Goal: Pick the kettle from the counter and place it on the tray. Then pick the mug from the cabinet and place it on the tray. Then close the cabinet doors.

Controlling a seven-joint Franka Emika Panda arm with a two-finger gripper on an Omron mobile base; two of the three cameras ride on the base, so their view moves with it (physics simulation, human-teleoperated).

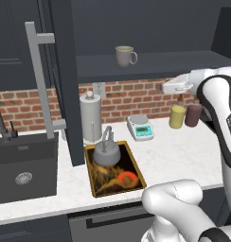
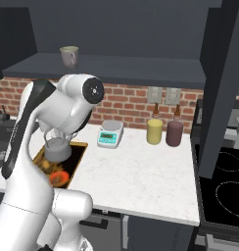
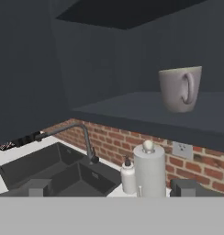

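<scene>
**A:** Where's your mug [image 3: 180, 88] right now?

**B:** On the dark inner shelf of the cabinet [image 1: 150, 64], upright, its handle turned toward you in the hand view. It sits above and to the right of your gripper [image 3: 111, 188], well apart from the fingertips [image 3: 36, 187], which stand spread wide with nothing between them.

**A:** And the kettle [image 1: 106, 152]?

**B:** Already standing on the tray [image 1: 135, 163], at the tray's far end, with the orange swirl nearer you. So judge the first step done; the one in hand is the mug.

**A:** What does the next move ask of you?

**B:** You need to lift and swing the hand to the right until the mug sits between the open fingers, then go forward over the shelf edge. Mind the handle: it faces you, so I'd take the body across its sides rather than pinch the loop.

**A:** Anything around the tool to watch?

**B:** Below and ahead of the gripper stands the tall paper towel roll on its holder with the knob [image 3: 149, 170], a small white bottle [image 3: 128, 176] just beside it, and the black sink [image 3: 49, 167] with its faucet [image 3: 84, 137] off to the left. The cabinet door [image 1: 65, 80] hangs open with its long bar handle [image 1: 41, 80]; closing comes last.
</scene>
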